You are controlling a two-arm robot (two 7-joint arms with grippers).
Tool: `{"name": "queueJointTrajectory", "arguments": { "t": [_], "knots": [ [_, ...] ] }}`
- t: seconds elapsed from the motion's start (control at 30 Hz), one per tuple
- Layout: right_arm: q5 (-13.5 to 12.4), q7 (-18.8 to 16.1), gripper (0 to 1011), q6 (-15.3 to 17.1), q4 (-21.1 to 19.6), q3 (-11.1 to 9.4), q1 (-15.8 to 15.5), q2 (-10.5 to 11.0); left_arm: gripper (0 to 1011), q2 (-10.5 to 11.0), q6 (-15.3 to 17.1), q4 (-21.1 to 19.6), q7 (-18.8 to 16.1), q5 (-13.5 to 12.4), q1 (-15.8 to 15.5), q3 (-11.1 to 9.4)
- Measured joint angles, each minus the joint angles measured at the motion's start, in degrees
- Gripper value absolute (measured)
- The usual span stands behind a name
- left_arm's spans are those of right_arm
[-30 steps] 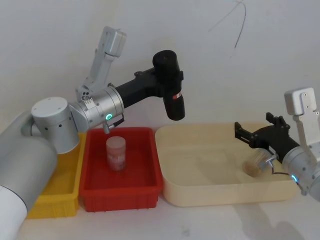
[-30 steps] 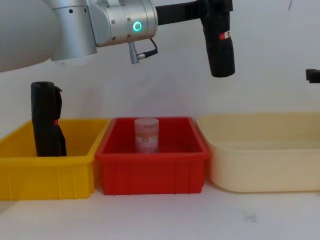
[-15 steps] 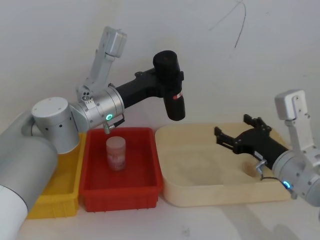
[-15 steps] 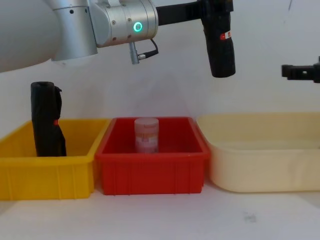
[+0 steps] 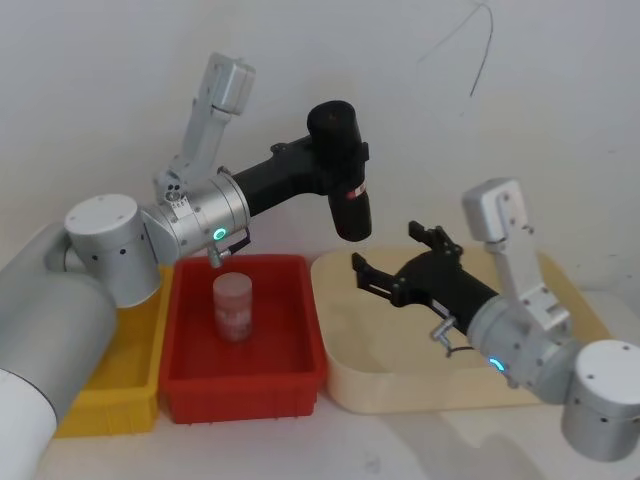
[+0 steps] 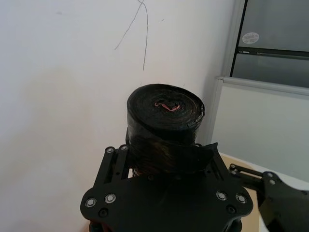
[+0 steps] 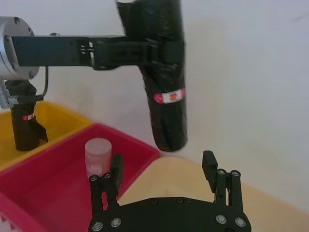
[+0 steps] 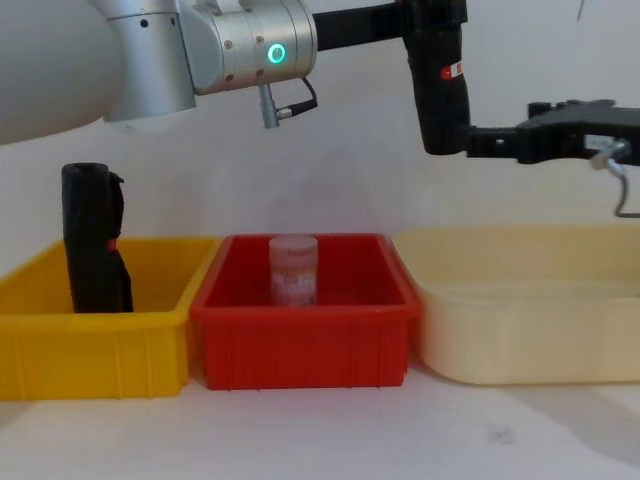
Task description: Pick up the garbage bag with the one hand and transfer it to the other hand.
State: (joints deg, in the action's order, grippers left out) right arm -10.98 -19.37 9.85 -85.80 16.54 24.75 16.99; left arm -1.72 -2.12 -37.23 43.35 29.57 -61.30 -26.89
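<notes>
The garbage bag point(image 5: 347, 190), a tall smooth black roll with a red-and-white sticker, hangs upright in the air above the gap between the red bin and the cream tray. My left gripper point(image 5: 338, 152), on the green-ringed arm, is shut on the bag's upper part point(image 8: 437, 60). My right gripper point(image 5: 386, 250), on the blue-ringed arm, is open and reaches in from the right at the height of the bag's lower end. In the right wrist view the bag point(image 7: 163, 82) hangs just beyond the right gripper point(image 7: 162, 162), in line with the gap between its fingers. The chest view shows a fingertip point(image 8: 474, 141) level with the bag's bottom; I cannot tell whether they touch.
A red bin point(image 5: 290, 385) holds a translucent jar point(image 5: 231, 306). To its left, a yellow bin point(image 8: 90, 350) holds a lumpy black roll point(image 8: 94, 240). The wide cream tray point(image 5: 380, 395) lies under the right arm. A white wall stands close behind.
The right arm has swung left across the cream tray, bringing its open gripper up to the bag's lower end. The left arm and the bag have stayed still.
</notes>
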Motion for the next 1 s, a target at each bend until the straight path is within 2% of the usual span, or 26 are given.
{"name": "queueJointTrajectory", "arguments": {
  "t": [0.3,0.6,1.0],
  "knots": [
    [4.7,5.0,1001,-2.3,3.2,2.7,2.6,-3.3,523,0.0,0.0,0.0,0.0,0.0,0.0,0.0],
    [9.1,10.3,1001,-3.2,5.9,3.5,4.7,-5.4,523,0.0,0.0,0.0,0.0,0.0,0.0,0.0],
    [12.3,12.4,1001,-2.7,8.6,4.3,7.2,-6.5,523,0.0,0.0,0.0,0.0,0.0,0.0,0.0]
  ]
}}
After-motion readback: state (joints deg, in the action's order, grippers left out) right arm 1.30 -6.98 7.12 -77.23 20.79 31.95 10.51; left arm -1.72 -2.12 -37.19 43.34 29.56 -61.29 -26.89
